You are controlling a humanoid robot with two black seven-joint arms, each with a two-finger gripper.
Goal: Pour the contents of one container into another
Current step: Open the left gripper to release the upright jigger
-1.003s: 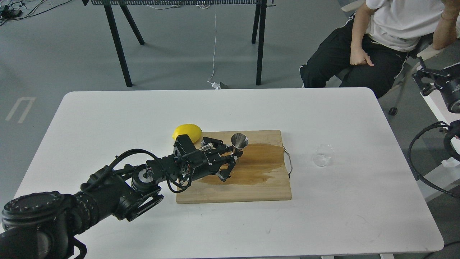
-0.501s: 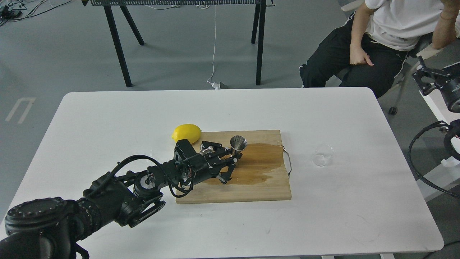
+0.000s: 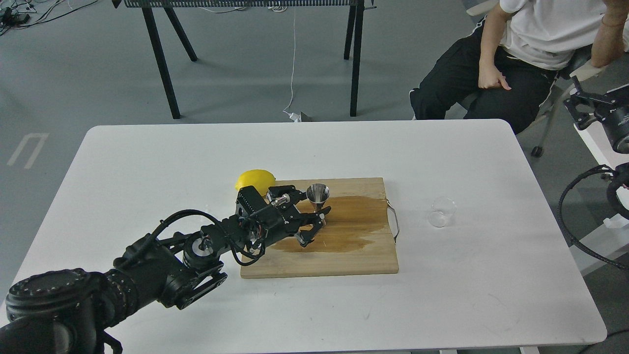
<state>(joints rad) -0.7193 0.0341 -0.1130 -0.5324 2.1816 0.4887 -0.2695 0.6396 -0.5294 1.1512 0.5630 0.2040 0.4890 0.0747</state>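
The steel hourglass jigger [image 3: 318, 193] stands nearly upright over the middle of the wooden cutting board [image 3: 344, 255]. My left gripper [image 3: 317, 210] reaches in from the lower left and is opening around the jigger's narrow waist; the lower cone is mostly hidden by the fingers. The clear glass cup [image 3: 441, 212] sits alone on the white table to the right of the board, far from both grippers. My right arm [image 3: 597, 115] stays at the right edge, off the table; its fingers are too dark to tell apart.
A dark wet stain [image 3: 351, 223] spreads over the board's middle. A yellow lemon [image 3: 255, 180] lies just behind my left wrist at the board's far left corner. The board has a metal handle [image 3: 394, 221] on its right end. A seated person [image 3: 516, 54] is beyond the far right corner.
My left gripper has shifted a little to the left and back with the jigger, which went from tilted to nearly upright. The glass cup and the right arm have not moved.
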